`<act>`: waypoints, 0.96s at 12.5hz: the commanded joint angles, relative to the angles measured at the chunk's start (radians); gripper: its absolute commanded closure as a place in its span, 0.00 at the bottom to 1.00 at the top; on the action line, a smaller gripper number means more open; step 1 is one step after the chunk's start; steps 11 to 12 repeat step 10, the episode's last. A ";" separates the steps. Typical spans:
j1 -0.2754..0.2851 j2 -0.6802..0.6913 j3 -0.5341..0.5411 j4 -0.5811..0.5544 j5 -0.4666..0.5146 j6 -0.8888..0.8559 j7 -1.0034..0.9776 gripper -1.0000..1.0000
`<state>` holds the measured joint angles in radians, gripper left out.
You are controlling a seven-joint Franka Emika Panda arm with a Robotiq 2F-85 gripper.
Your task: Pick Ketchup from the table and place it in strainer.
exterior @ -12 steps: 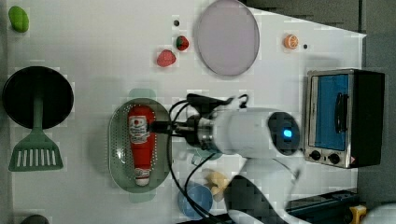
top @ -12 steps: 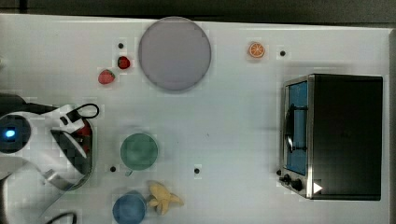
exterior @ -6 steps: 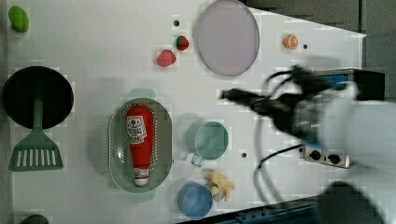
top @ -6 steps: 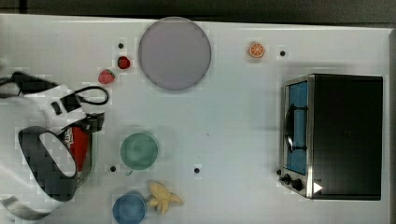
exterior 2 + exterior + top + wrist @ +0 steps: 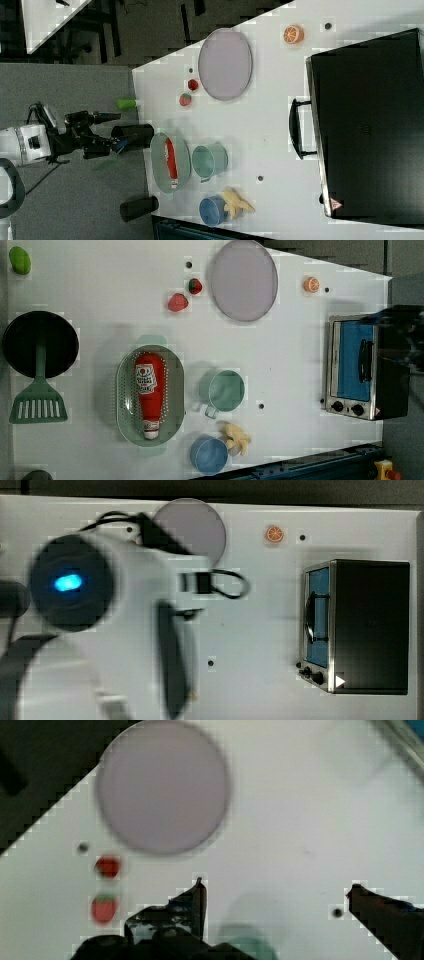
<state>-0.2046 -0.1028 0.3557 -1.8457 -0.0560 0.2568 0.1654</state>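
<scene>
The red Ketchup bottle (image 5: 148,392) lies lengthwise inside the pale mint-green strainer (image 5: 122,390), cap toward the left view's bottom. The right view shows the Ketchup (image 5: 171,157) in the strainer (image 5: 157,172) too. My gripper (image 5: 277,892) is open with nothing between its fingers (image 5: 199,895), and bare table shows between them. In the right view the gripper (image 5: 114,131) sits to the right view's left of the strainer, apart from it. The arm's white body (image 5: 100,605) looms large and blurred in the top view.
A grey plate (image 5: 243,280), two strawberries (image 5: 177,302), a green cup (image 5: 226,390), a blue cup (image 5: 209,455) and a yellow item (image 5: 235,437) surround the strainer. A toaster oven (image 5: 357,370) stands at the left view's right. A black pan (image 5: 40,342) and green spatula (image 5: 37,402) lie at the left view's left.
The arm has drawn away from the strainer, leaving the Ketchup lying in it, and swung toward the left view's right. It now appears much larger in the top view.
</scene>
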 commanded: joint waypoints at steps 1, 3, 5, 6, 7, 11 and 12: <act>-0.035 0.002 -0.080 0.048 0.035 -0.092 0.032 0.00; -0.035 0.002 -0.112 0.076 0.050 -0.181 0.029 0.00; -0.035 0.002 -0.124 0.090 0.050 -0.207 -0.009 0.00; -0.036 0.002 -0.129 0.096 0.050 -0.213 -0.036 0.00; -0.036 0.002 -0.138 0.097 0.050 -0.213 -0.042 0.00; -0.037 0.008 -0.151 0.095 0.050 -0.213 -0.041 0.00; -0.037 0.008 -0.151 0.095 0.050 -0.213 -0.041 0.00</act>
